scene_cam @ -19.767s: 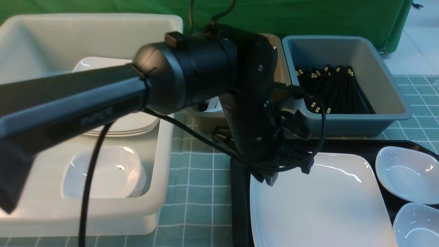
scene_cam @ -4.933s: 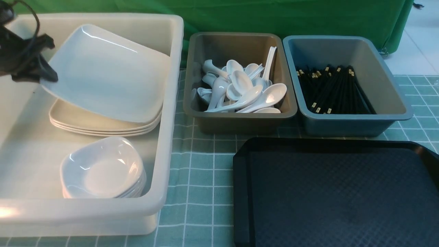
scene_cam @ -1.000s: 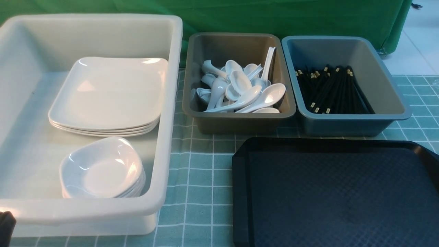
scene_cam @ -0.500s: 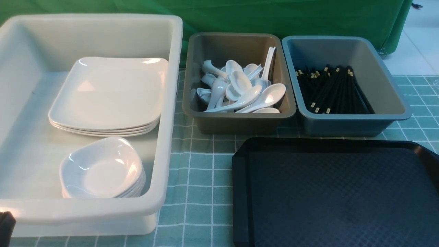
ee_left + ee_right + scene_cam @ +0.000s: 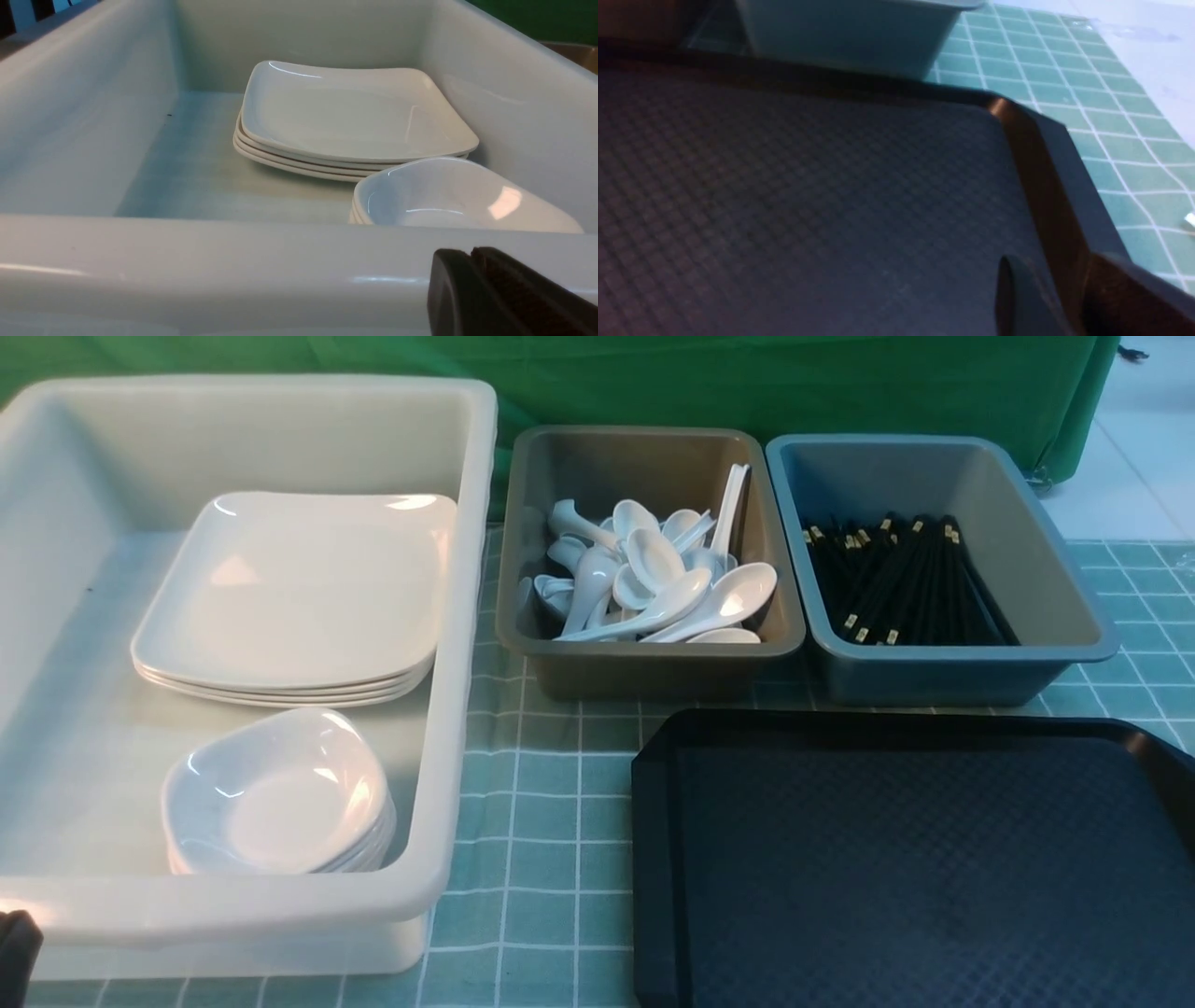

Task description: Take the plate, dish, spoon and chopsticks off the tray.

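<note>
Nearest the camera, a black tray (image 5: 915, 859) with a textured floor lies on a green checked cloth (image 5: 541, 859) at the front right, with no dishes on it; the right gripper (image 5: 1045, 298) hangs low over its corner with a gap between its dark fingers, holding nothing. At the front left, the left gripper (image 5: 472, 280) sits pressed together and empty, just outside the near wall of a large white tub (image 5: 233, 915). Inside that tub a stack of small white dishes (image 5: 275, 798) sits in front of a stack of square plates, the plate (image 5: 294, 588) on top, while farther back a brown tub holds the spoon (image 5: 724, 602) among others and a grey-blue tub holds black chopsticks (image 5: 901, 583).
</note>
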`<control>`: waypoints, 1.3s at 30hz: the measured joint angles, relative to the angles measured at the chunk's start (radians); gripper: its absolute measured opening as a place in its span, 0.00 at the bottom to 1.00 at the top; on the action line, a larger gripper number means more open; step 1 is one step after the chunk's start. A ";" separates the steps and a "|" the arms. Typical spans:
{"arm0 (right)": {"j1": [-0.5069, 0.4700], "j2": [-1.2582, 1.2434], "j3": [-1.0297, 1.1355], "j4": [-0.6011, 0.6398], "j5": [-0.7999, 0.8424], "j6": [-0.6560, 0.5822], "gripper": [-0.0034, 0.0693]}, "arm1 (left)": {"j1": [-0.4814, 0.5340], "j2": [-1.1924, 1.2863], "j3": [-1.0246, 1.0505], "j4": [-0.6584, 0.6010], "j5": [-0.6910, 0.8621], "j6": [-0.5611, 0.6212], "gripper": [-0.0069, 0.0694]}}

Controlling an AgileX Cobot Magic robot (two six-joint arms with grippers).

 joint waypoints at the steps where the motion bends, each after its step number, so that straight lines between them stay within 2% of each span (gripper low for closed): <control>1: 0.002 -0.002 0.000 0.001 -0.001 0.002 0.38 | 0.000 0.000 0.000 0.009 0.001 0.000 0.11; 39: 0.003 -0.002 0.000 0.006 -0.001 0.007 0.38 | 0.001 0.000 0.000 0.067 0.002 0.000 0.11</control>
